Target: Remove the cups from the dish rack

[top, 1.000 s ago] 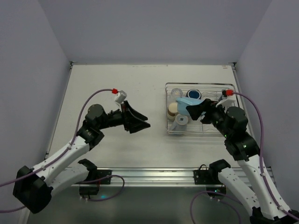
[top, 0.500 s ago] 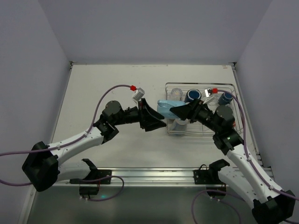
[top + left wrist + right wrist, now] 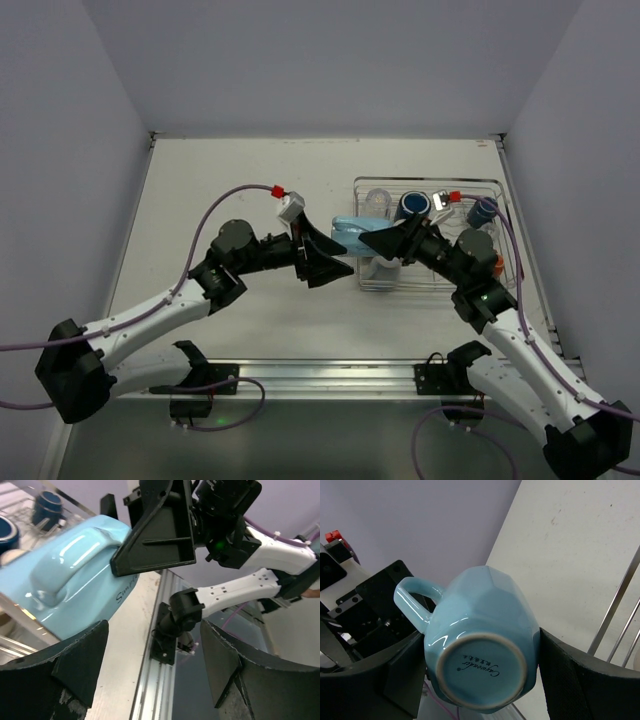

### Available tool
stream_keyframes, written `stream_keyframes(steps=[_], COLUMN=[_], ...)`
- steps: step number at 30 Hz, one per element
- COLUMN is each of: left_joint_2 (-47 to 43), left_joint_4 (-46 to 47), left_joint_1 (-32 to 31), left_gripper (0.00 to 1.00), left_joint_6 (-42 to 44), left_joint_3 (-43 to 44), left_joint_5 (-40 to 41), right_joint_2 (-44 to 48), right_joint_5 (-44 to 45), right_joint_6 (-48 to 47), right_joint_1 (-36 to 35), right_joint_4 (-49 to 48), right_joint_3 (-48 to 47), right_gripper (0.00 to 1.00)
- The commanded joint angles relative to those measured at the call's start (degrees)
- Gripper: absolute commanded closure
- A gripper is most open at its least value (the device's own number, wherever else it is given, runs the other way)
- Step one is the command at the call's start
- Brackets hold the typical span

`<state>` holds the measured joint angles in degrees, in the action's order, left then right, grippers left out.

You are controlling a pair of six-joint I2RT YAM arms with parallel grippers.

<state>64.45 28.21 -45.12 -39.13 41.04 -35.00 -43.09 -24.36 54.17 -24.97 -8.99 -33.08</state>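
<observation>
My right pincer pinches the glossy light-blue ceramic mug: rigid, slick, breakable. My left pincer, gaping empty, should grip its faceted body.

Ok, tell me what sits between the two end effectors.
The light blue mug, gripped by the right end effector, with the open left end effector right beside it. The top external and left wrist views both show it.
</observation>
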Motion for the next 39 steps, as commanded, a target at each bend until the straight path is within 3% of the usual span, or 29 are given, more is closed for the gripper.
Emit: stream_keyframes(steps=[1, 4, 14, 24, 28, 30, 35, 39], left_joint_2=[-6.51, -9.77, -7.14, -4.33, -3.45, -2.84, -0.82, 0.15], left_joint_4=[-10.61, -14.14, -13.79, -1.85, 3.33, 4.4, 9.93, 12.13], left_joint_1=[0.3, 0.39, 0.48, 0.39, 0.39, 0.3, 0.39, 0.39], left_gripper=[0.21, 0.19, 0.2, 0.21, 0.28, 0.39, 0.56, 0.58], left_joint_6=[7.92, 10.22, 10.66, 5.39, 2.49, 1.78, -1.12, -1.73], left_joint_3=[1.33, -1.03, -0.61, -1.48, -2.27, -2.63, -3.07, -2.72], left_joint_5=[9.48, 13.99, 12.94, 1.36, -0.59, -0.94, -2.26, -2.53], right_joint_2=[1.61, 1.61, 5.55, 2.75, 1.7, 1.17, -0.68, -2.17], right_joint_5=[-0.95, -1.83, -2.89, -6.48, -7.72, -8.42, -10.0, -11.06], right_joint_6=[0.23, 0.58, 1.73, 4.27, 5.15, 6.2, 8.23, 11.47], right_joint_1=[-0.61, -0.69, -0.69, -0.6, -0.6, -0.69, -0.6, -0.69], right_joint_4=[-6.83, -7.18, -9.02, -14.55, -16.22, -18.41, -21.59, -27.02], right_joint_3=[-4.01, -4.1, -0.5, 0.65, 0.82, 1.17, 2.67, 5.48], right_gripper=[0.95, 0.95, 0.95, 0.94, 0.94, 0.94, 0.94, 0.94])
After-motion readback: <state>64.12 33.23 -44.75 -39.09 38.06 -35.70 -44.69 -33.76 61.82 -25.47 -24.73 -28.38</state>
